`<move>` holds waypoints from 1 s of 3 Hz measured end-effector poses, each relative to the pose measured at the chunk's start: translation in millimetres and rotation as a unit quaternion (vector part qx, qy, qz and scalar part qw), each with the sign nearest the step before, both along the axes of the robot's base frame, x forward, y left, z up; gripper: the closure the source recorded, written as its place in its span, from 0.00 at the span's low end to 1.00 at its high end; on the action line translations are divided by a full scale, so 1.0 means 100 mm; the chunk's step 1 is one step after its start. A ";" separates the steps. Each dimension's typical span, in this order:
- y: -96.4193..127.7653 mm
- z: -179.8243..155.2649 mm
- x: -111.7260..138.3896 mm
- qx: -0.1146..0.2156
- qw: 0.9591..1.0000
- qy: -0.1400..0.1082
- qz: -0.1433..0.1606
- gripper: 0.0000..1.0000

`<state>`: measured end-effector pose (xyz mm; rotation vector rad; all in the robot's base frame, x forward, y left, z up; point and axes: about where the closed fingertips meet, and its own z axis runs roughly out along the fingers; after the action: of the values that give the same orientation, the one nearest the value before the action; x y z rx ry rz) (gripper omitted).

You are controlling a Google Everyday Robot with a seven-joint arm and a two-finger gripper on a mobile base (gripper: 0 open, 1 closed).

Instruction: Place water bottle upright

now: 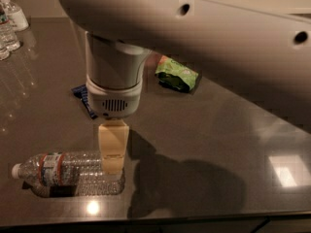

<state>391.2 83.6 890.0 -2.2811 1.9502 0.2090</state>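
Seemingly gripper (113, 155) over lying water bottle (68, 172); label (50, 168) unreadable.

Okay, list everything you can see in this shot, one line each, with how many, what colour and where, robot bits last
water bottle: one, clear with white cap and bluish label edged red-orange, lying on its side at the near left, cap pointing left
green packet: one, green, far centre of the table
dark blue packet: one, dark blue, left of centre, partly hidden behind the arm
pump-top bottle: one, white, far left corner
small clear bottles: at least two, clear, beside the pump-top bottle, cut off by the left edge
table: one, dark glossy brown-grey, under everything
arm: one, off-white, crossing the top
gripper: one, beige, pointing down at the water bottle's right end
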 end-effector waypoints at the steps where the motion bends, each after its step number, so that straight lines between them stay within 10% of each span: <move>1: 0.17 -0.03 -0.07 -0.001 1.000 -0.002 -0.005 0.00; 3: 0.52 -0.15 -0.23 -0.002 1.000 -0.003 0.000 0.00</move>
<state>368.4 135.9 874.6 -2.2815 1.9507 0.1983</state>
